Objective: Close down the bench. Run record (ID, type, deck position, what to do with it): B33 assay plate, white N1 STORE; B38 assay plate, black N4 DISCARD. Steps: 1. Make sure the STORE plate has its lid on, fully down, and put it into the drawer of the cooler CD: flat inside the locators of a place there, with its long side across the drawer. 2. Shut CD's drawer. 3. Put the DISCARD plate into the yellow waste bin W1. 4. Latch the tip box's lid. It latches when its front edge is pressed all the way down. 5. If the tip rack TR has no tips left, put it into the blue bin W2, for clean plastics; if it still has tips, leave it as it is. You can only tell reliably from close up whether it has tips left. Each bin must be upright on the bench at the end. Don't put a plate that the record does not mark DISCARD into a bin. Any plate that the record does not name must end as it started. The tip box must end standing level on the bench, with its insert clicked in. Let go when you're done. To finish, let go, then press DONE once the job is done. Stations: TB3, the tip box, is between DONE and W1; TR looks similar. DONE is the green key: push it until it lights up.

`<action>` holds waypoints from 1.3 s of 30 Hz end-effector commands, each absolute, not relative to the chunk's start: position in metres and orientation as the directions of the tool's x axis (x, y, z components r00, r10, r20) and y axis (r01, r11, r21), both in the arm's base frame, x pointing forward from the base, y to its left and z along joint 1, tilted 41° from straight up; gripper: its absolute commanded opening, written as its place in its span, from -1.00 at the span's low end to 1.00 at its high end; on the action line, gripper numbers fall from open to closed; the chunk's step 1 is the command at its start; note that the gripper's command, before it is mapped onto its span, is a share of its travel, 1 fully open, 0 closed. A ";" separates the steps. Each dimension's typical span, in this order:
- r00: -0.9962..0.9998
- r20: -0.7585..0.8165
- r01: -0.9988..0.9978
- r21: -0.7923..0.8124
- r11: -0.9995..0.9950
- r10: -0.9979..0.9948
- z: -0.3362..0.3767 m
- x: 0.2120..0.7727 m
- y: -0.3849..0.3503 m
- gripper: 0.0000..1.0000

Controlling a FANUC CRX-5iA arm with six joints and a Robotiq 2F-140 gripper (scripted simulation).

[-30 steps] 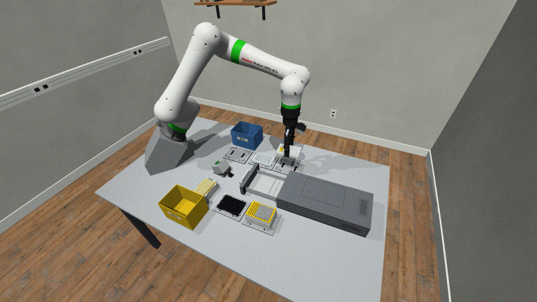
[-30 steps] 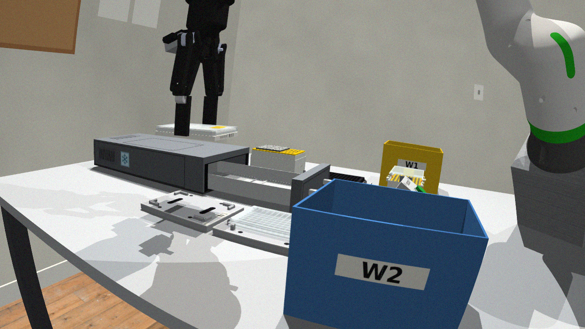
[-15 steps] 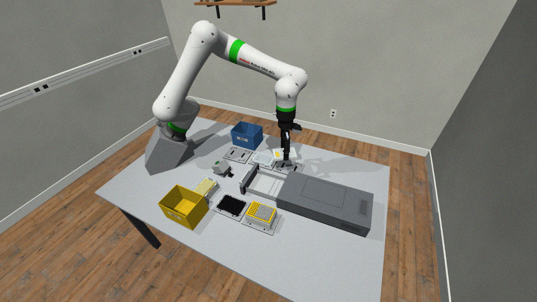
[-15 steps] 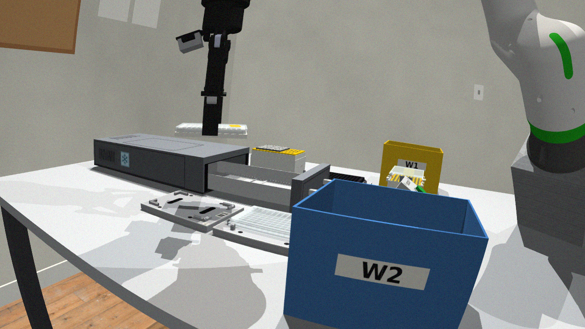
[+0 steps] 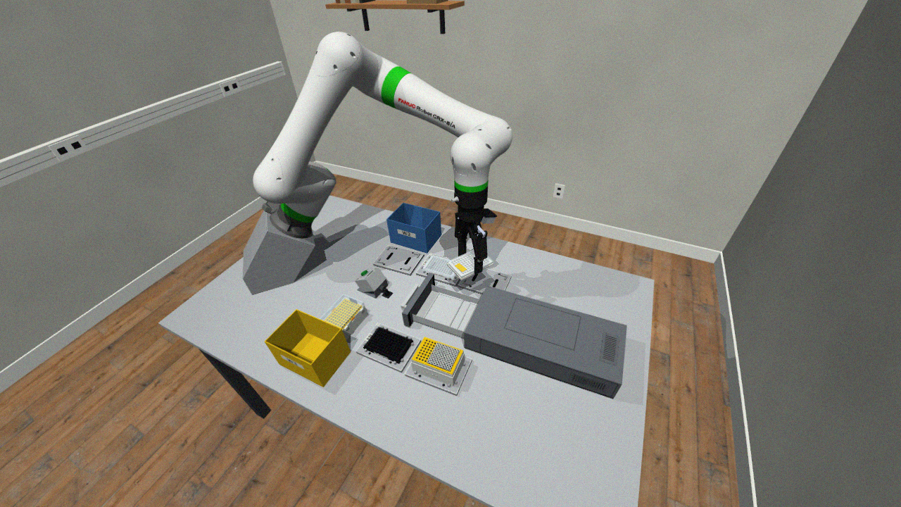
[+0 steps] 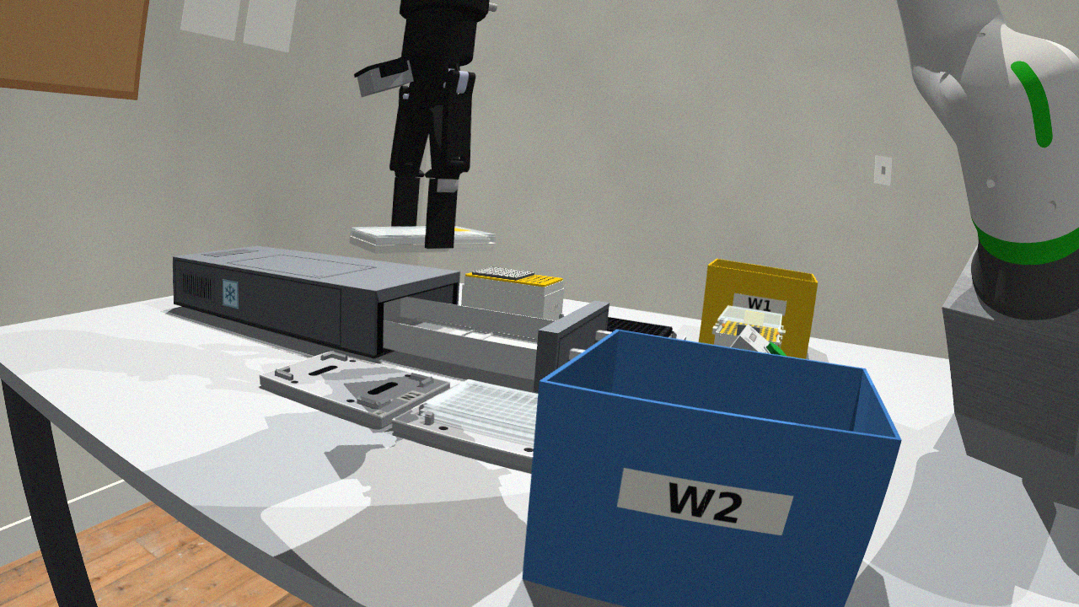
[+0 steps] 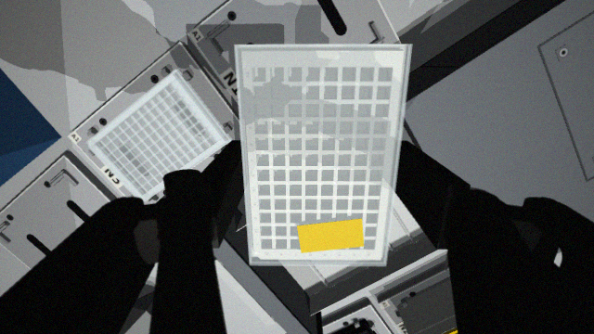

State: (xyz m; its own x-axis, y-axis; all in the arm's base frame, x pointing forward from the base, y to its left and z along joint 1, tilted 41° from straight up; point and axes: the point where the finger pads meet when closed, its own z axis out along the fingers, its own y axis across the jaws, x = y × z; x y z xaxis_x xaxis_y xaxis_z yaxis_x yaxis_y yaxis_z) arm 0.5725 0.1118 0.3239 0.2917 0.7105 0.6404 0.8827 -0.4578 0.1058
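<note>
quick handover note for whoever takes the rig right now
Hand: shut on the lidded white assay plate, held level in the air beside the cooler, near its open drawer.
Done: plate picked off its nest.
Left: set the plate in the drawer, shut it; black assay plate into yellow bin W1; latch the tip box; check the tip rack; press DONE.
</note>
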 end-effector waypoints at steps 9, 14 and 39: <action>-0.060 0.563 0.928 0.335 -0.162 0.825 0.306 0.569 0.088 -0.80; -0.152 0.526 0.918 0.390 -0.078 0.837 0.301 0.568 0.082 -0.80; -0.260 0.476 0.893 0.449 0.022 0.840 0.263 0.561 0.034 -0.80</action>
